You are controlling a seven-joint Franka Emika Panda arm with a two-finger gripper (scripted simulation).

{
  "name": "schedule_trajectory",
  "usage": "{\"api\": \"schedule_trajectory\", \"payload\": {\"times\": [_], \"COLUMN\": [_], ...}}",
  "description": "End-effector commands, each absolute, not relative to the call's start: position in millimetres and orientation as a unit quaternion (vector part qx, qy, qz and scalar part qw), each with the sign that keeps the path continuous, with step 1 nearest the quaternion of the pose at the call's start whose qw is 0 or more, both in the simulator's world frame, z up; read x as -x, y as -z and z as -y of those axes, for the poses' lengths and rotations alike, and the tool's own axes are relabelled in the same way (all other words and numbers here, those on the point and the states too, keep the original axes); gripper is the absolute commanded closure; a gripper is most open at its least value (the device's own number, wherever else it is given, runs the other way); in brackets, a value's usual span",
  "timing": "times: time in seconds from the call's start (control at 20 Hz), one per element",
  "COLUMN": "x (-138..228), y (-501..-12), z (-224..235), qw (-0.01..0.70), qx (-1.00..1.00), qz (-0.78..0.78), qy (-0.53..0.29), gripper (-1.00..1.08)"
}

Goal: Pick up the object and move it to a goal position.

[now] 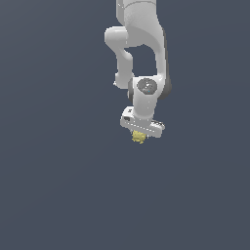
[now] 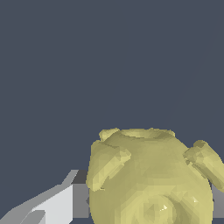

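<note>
**Pale-yellow object held at the gripper's tip**

The white Panda arm (image 1: 141, 44) reaches down from the top of the exterior view over a plain dark grey-blue ground (image 1: 53, 185). Its gripper (image 1: 139, 136) pinches the object (image 1: 138, 137), a lumpy pale-yellow thing just under the white hand. In the wrist view the object (image 2: 151, 179) looms large, with 2 grey-white fingers (image 2: 57, 203) touching its sides.

The object (image 1: 138, 137), a small, knobbly, pale-yellow lump with stubby protrusions, is seen directly beneath the gripper (image 1: 140, 135)
</note>
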State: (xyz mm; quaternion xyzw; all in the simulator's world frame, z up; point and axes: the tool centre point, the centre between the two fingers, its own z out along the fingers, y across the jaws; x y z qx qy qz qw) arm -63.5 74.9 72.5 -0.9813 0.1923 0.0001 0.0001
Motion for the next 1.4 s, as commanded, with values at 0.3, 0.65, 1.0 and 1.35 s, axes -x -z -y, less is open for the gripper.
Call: {"api": "schedule_trajectory", "payload": {"times": [0.3, 0.65, 1.0, 1.35], "x": [62.5, 60.6, 57.7, 54.7], "y": [-143.4, -217.9, -275.5, -306.0], "z": [-108.8, -144.4, -172.7, -188.1], "qw": [0.000, -0.001, -0.001, 0.000], "qx": [0.981, 0.981, 0.981, 0.981], "qz": [-0.192, -0.192, -0.192, -0.192], "qy": [0.000, 0.001, 0.001, 0.000], "gripper": [1.08, 1.08, 1.08, 1.08]}}
